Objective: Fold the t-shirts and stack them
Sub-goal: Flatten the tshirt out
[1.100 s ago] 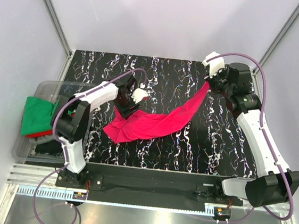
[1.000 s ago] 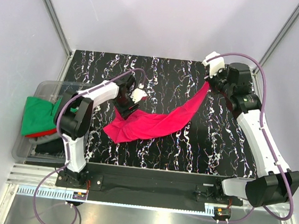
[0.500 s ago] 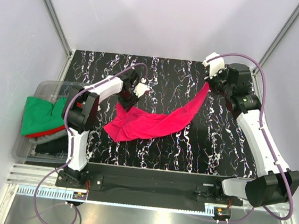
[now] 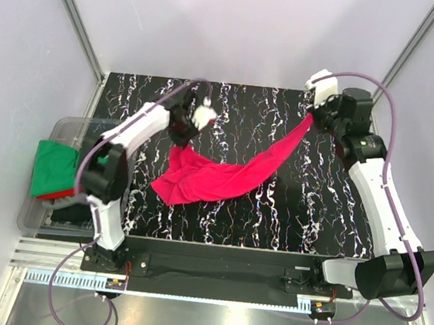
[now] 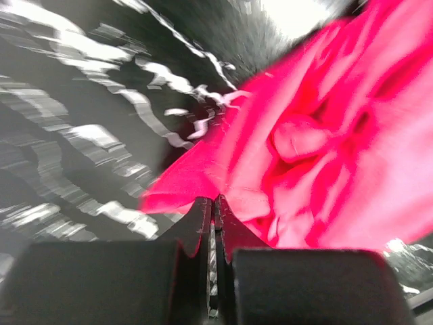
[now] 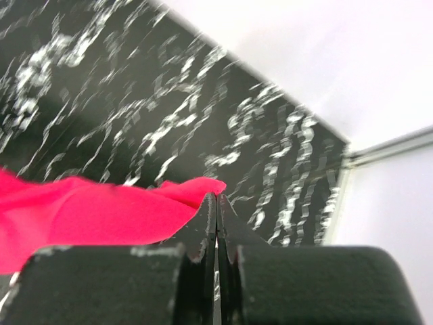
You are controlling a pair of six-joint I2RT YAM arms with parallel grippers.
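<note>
on the black, white-veined bench, a crimson t-shirt lies stretched in a long diagonal band from the left-centre up toward the far right corner. its lower left part is bunched and creased on the surface; the right end narrows to a taut strip rising off the bench.

left tool: over the shirt's upper left edge. in the left wrist view its fingers are pressed together, with a fold of crimson cloth pinched at the tips. the cloth beyond is rumpled, and the picture is motion-blurred.

right tool: near the far right corner, raised. in the right wrist view the fingers meet with no gap and clamp a pointed corner of the crimson cloth.

at the left edge of the bench stands a clear plastic bin. a green t-shirt lies inside it, with a red t-shirt showing under it and a dark t-shirt lowest. how these three are folded cannot be told.
</note>
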